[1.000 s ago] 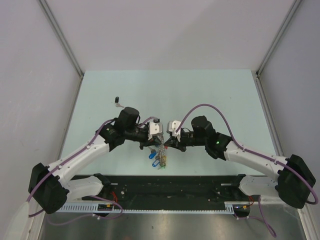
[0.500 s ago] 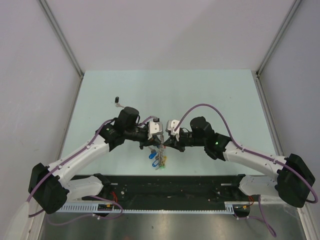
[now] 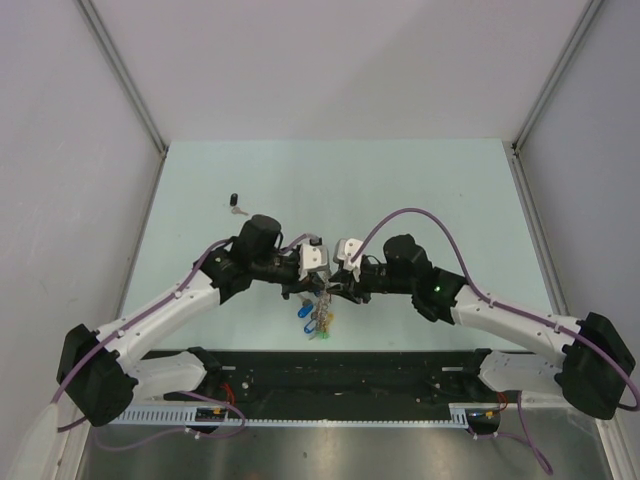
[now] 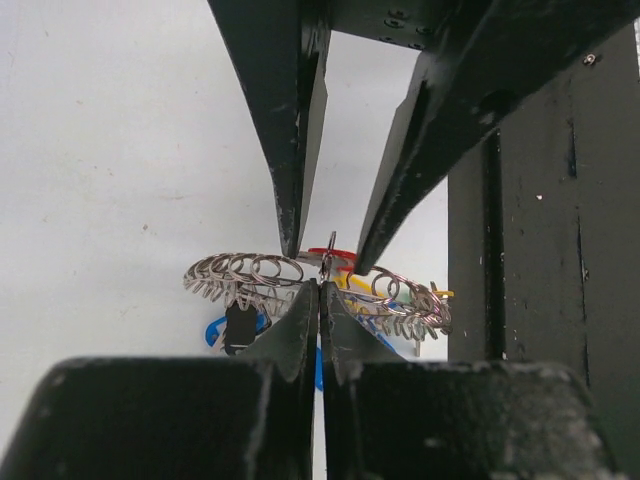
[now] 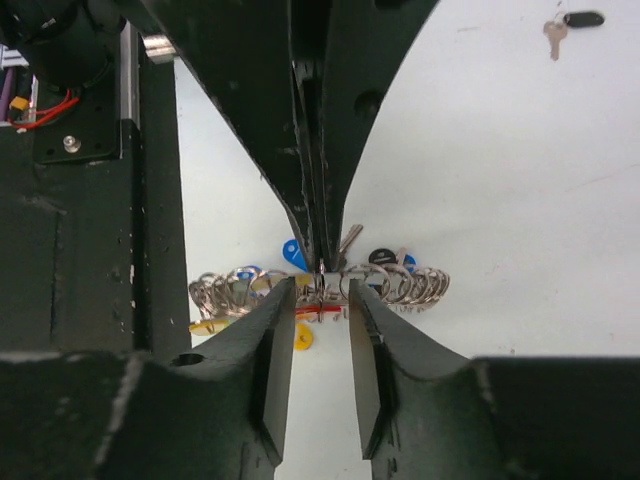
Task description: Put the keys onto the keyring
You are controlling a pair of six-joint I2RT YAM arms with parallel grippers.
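Right tool (image 5: pixel 322 295) newly ajar about the red key (image 4: pixel 331 254); left tool (image 4: pixel 320 292) tight on silver, key-fringed keyring (image 5: pixel 405 285).

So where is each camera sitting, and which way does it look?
Top camera: above and behind the arms, looking down on the table; both whole arms show.
Left wrist camera: on the left arm, looking past its shut left fingers at the keyring.
Right wrist camera: on the right arm, looking past its open right fingers at the keyring from the opposite side.
Shared: both wrist views show the keyring and the other arm's fingers.
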